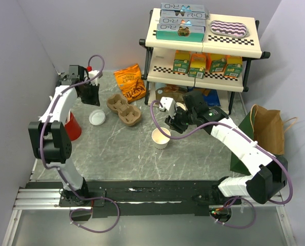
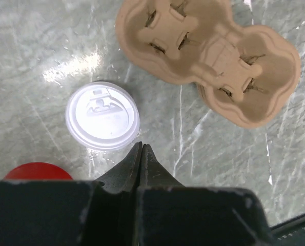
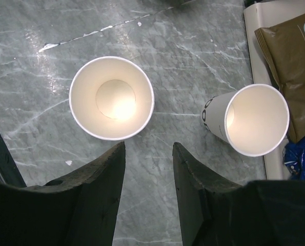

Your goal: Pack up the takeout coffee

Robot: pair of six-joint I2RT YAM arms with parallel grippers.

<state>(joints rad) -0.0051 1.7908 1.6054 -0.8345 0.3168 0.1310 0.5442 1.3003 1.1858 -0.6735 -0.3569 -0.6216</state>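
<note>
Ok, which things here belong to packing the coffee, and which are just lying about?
Job: cream-white paper cup; round white plastic lid; brown moulded-pulp carrier.
Lying about: second cream paper cup; orange snack bag; red plastic cup.

left hand fingers pressed together, pointing down | right hand fingers parted, empty, pointing down

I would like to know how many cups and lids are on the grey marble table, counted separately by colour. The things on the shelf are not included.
Cream-white paper cups, open and without lid: 2
Red tapered cup, partly hidden behind the left arm: 1
Round white plastic sip lid, lying flat on the table: 1
Total: 4
</note>
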